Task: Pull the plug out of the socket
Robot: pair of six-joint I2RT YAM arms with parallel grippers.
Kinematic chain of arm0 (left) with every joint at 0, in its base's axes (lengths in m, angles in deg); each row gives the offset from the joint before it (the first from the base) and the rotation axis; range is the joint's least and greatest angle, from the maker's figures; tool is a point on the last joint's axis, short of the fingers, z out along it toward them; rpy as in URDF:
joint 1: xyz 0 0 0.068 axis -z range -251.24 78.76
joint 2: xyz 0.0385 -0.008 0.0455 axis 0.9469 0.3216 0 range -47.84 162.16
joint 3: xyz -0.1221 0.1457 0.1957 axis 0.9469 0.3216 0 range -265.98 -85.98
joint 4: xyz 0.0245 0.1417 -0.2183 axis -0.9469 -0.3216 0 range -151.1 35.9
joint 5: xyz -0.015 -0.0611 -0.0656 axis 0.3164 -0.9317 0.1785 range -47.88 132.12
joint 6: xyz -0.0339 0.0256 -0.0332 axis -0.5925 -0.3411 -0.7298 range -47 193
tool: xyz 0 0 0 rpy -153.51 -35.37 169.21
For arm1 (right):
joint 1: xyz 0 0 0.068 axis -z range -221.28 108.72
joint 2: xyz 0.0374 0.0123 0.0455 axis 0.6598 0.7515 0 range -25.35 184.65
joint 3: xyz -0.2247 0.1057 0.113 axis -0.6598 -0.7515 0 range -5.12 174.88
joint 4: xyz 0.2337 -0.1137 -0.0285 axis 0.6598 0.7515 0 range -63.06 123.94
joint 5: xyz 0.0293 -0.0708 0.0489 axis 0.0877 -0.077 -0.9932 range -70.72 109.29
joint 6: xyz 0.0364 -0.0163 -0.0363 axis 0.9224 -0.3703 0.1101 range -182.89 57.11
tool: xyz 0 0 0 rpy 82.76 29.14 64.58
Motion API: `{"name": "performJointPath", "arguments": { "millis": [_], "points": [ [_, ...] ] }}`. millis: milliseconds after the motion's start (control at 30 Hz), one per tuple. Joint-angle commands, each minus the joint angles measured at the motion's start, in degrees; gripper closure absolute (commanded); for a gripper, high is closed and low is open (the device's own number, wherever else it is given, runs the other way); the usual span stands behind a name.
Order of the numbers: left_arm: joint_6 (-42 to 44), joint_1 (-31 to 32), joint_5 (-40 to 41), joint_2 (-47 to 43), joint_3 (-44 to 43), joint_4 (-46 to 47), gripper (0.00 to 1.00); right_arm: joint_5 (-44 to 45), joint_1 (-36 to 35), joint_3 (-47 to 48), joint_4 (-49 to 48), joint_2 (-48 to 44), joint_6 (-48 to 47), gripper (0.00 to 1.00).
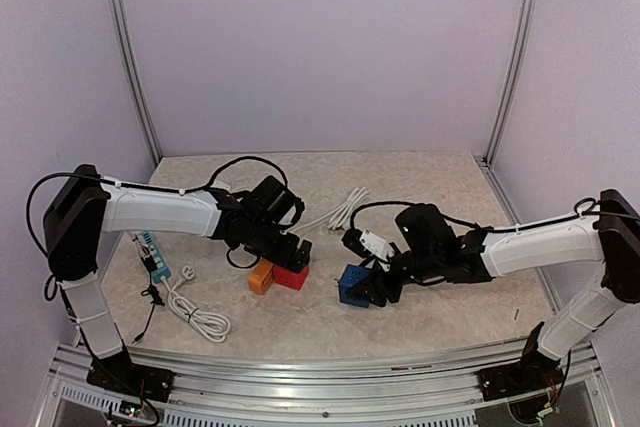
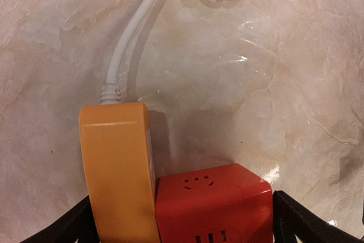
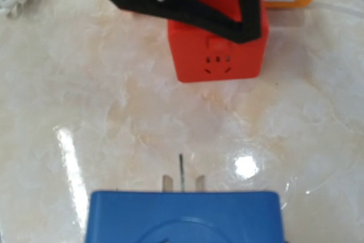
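Observation:
My left gripper [image 1: 285, 252] is open around an orange socket block [image 1: 261, 277] and a red socket cube [image 1: 291, 276] that sit side by side on the table. In the left wrist view the orange block [image 2: 116, 174] and red cube [image 2: 213, 203] fill the gap between my black fingers [image 2: 301, 220]. My right gripper [image 1: 378, 287] is shut on a blue plug cube [image 1: 351, 283]. In the right wrist view the blue plug [image 3: 185, 217] shows its bare metal prongs [image 3: 182, 181], with open table between them and the red cube [image 3: 219, 61].
A white cord [image 2: 122, 49] runs from the orange block to a coiled white cable [image 1: 345, 209]. A teal power strip [image 1: 152, 255] and another coiled white cord [image 1: 195, 312] lie at the left. Purple walls enclose the marble table.

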Motion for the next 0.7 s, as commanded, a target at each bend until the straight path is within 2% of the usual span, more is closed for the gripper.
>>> {"name": "performJointPath", "arguments": {
  "millis": [0, 167, 367, 667],
  "points": [
    [-0.81, -1.39, -2.04, -2.95, 0.43, -3.11, 0.01, -0.45, -0.04, -1.75, -6.28, -1.72, 3.33, 0.98],
    [-6.82, -1.98, -6.37, -4.24, 2.04, 1.15, 0.01, -1.71, -0.11, -3.41, -16.26, -1.36, 10.6, 0.98],
    [-13.4, -1.21, -6.2, -4.89, 2.95, 5.4, 0.01, -2.07, -1.02, -2.67, -24.54, 0.59, 15.33, 0.98],
    [-22.51, -0.58, -2.78, -4.2, -0.77, 2.44, 0.01, 1.94, -4.4, -3.85, -34.0, 6.78, 19.98, 0.98]
  ]
}}
